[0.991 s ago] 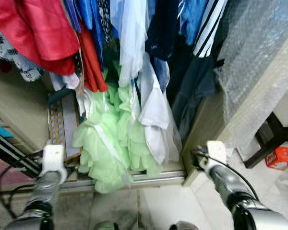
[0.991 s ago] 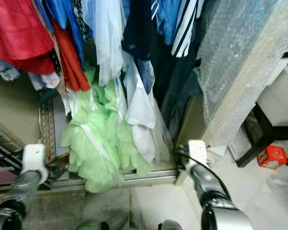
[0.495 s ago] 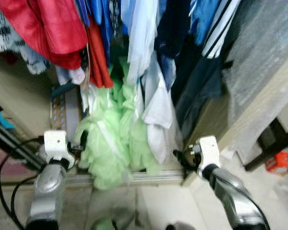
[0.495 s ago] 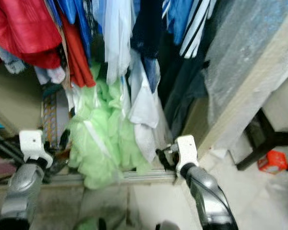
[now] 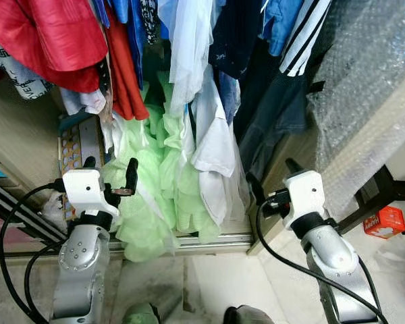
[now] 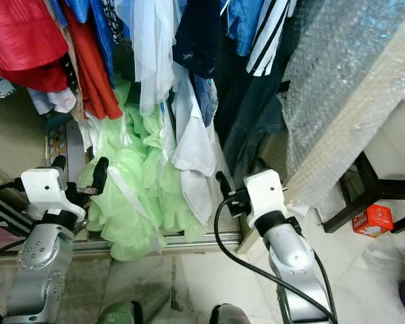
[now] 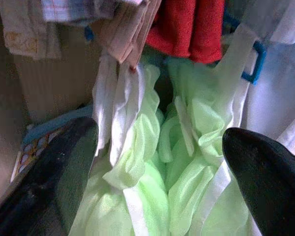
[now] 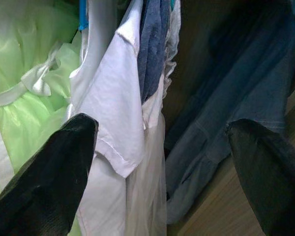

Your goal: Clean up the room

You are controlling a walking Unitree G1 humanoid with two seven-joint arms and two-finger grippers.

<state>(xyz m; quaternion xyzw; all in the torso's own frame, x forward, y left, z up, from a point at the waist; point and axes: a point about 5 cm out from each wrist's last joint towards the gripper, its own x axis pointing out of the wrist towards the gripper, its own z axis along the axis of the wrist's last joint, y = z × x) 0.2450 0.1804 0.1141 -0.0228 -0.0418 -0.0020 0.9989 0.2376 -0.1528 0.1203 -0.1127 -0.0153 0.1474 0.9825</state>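
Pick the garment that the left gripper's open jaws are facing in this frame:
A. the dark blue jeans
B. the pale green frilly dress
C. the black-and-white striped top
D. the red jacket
B: the left gripper is raised right in front of the pale green frilly dress, and the left wrist view looks between its jaws onto that green fabric.

We see two silver metal forearms dotted with small round screws, each ending in a white boxy wrist block. The left gripper [image 5: 110, 177] and right gripper [image 5: 270, 181] carry long, glossy black fingers [image 7: 255, 172]. Black cables loop from each white block along the arms.
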